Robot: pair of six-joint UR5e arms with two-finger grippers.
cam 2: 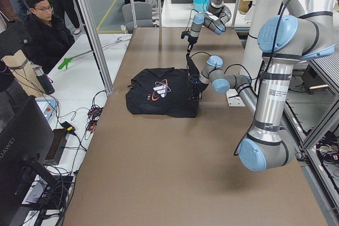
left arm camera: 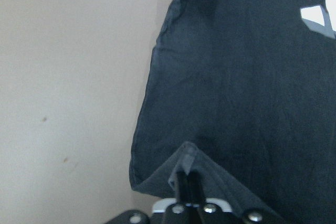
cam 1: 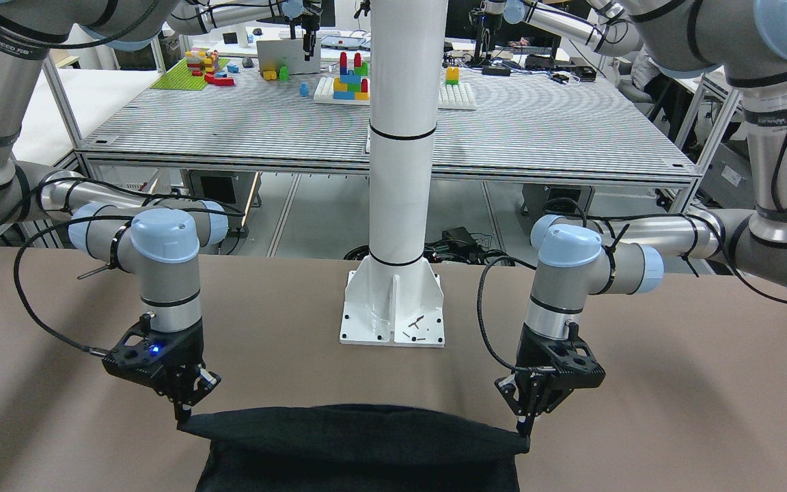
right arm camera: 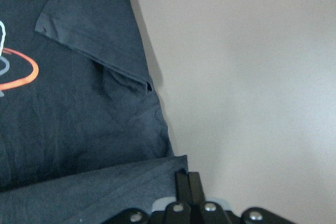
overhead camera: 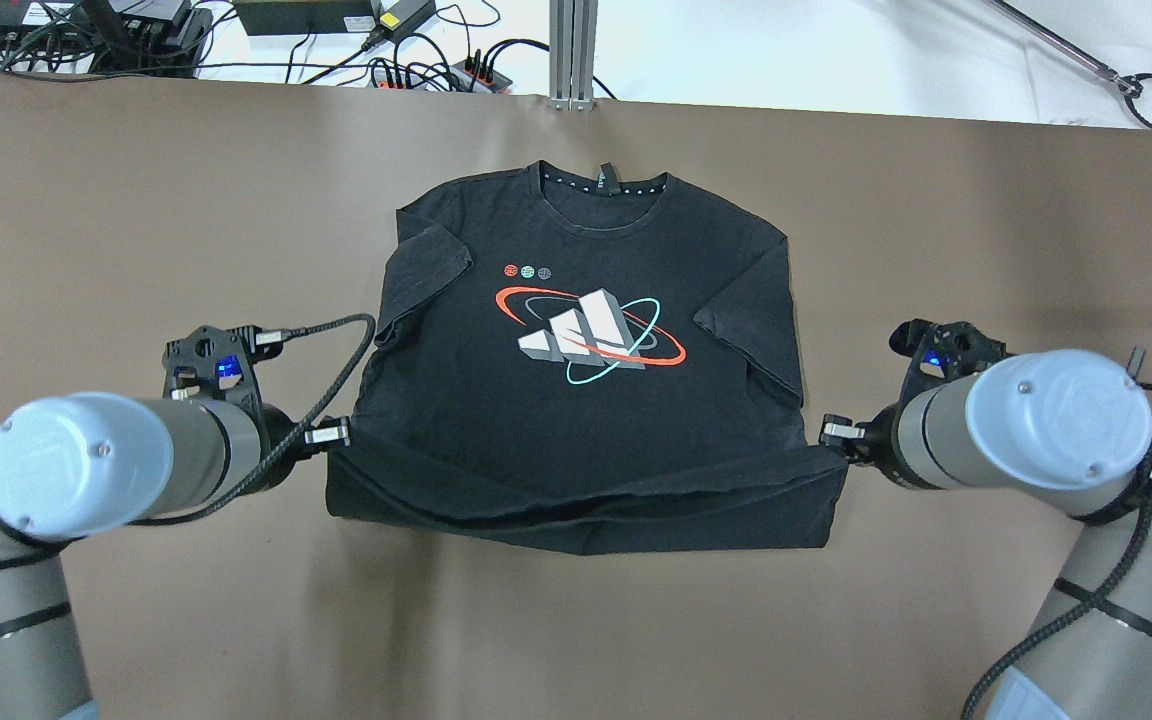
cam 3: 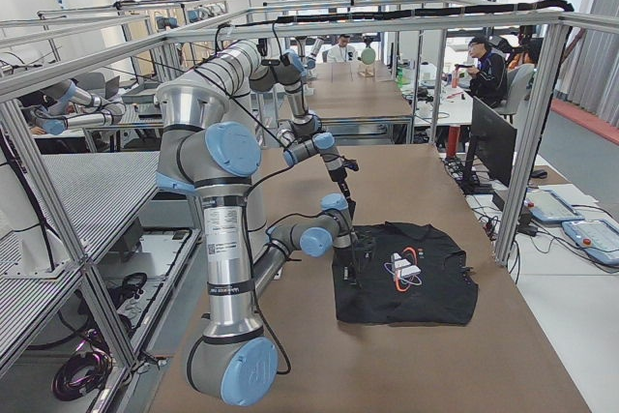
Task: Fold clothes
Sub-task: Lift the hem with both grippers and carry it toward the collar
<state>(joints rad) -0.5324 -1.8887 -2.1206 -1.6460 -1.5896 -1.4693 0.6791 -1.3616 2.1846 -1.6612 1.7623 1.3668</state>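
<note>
**Black T-shirt (overhead camera: 576, 420) pinched at both hem corners**

Taken from overhead, left to right, with every place given against the printed logo (overhead camera: 588, 336) on the chest.

Far left of the logo, and a little nearer the robot: left gripper (overhead camera: 334, 438), fingers closed tight on the left corner of the bottom hem (overhead camera: 576, 498). Same grip from the left wrist camera: a small peak of black cloth clamped between two thin fingers (left arm camera: 182, 190), no gap between them.

Between that gripper and the logo: left sleeve (overhead camera: 426, 270), lying in over the body of the shirt.

Around the logo: shirt spread face-up on the brown surface (overhead camera: 136, 220), chest flat. Beyond the logo, on the side away from the robot: collar (overhead camera: 604, 185).

On the robot's side of the logo: bottom hem drawn up off the surface and strung between the two grippers, sagging slightly in the middle. Under it, a doubled fold of cloth resting on the surface.

Right of the logo: right sleeve (overhead camera: 751, 320), likewise lying in over the body.

Far right of the logo: right gripper (overhead camera: 831, 432), fingers closed on the right hem corner. From the right wrist camera: cloth corner meeting the shut fingers (right arm camera: 194, 187) right at their tips.
</note>
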